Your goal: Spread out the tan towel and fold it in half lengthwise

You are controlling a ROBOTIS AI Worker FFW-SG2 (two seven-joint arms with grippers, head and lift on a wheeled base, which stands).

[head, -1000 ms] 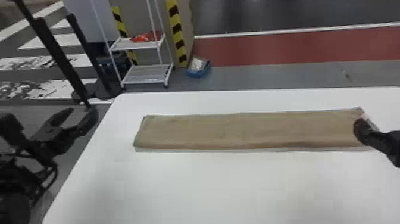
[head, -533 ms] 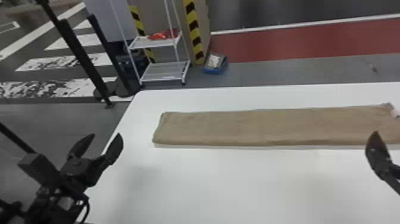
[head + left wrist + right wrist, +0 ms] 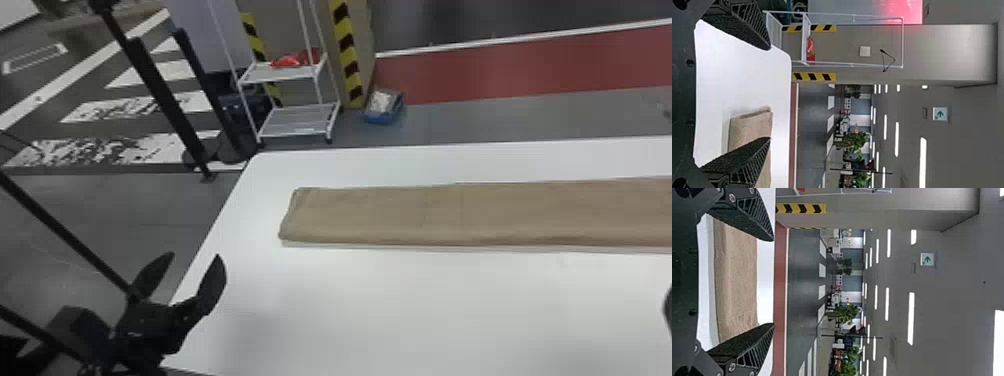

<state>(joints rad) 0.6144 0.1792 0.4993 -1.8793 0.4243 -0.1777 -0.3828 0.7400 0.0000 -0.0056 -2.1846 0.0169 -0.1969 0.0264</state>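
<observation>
Left gripper (image 3: 195,256) is being held spread, empty; right gripper (image 3: 668,307), likewise spread, is being mostly cropped by the head view's right edge, where the tan towel (image 3: 450,215), being supported flat on the white table (image 3: 425,305), is also being cut off.

Free room is left on the table (image 3: 400,305) on the towel's (image 3: 450,215) near and far sides; the near left is obstructed by the left gripper (image 3: 195,255).

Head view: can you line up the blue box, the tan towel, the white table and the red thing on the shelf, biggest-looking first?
1. White table
2. Tan towel
3. Blue box
4. Red thing
</observation>
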